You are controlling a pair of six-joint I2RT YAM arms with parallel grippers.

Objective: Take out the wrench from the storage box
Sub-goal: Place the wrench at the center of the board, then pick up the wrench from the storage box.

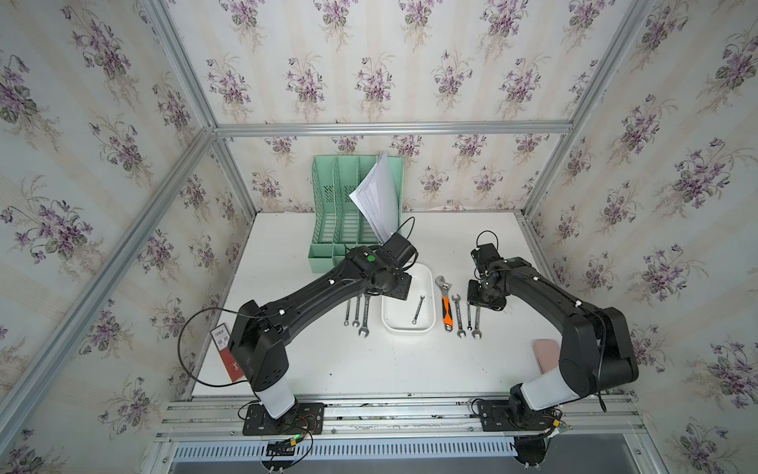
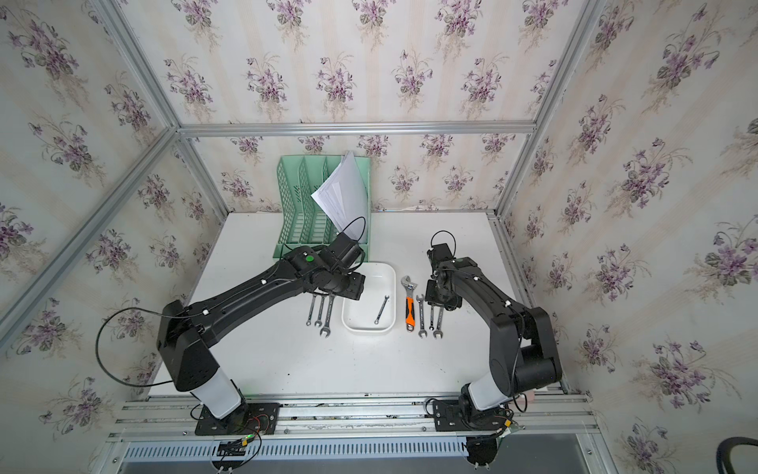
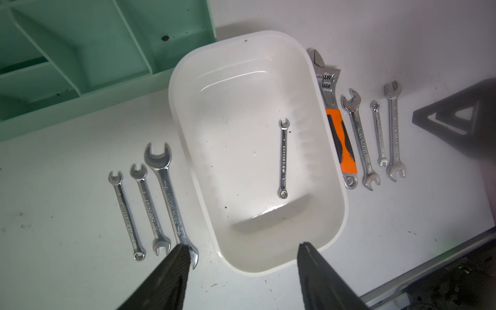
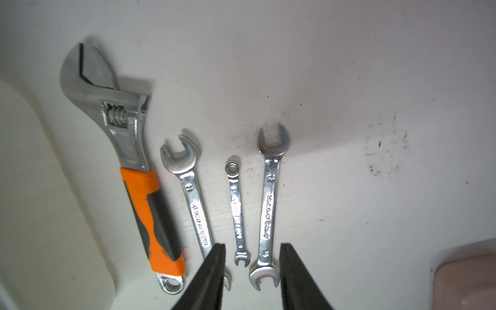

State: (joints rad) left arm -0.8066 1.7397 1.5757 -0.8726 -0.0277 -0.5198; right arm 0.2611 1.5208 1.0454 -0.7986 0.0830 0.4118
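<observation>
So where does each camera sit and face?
Top views: high at the front, looking down at the table; left arm and right arm show.
Left wrist: on the left arm, above the box with one wrench; open left gripper shows.
Right wrist: on the right arm, above loose wrenches; open right gripper shows.
Shared: both wrist views catch the orange-handled wrench.

Bright and even in both top views, lit softly from above, with wide-angle stretch toward the edges. Throws glare streaks on the storage box (image 3: 233, 76) wall and a soft shadow inside one end. Blurs the dark fingers (image 3: 169, 279) close to the lens. Greyer and hazier in the right wrist view, with sheen on the wrenches (image 4: 269, 198).
</observation>
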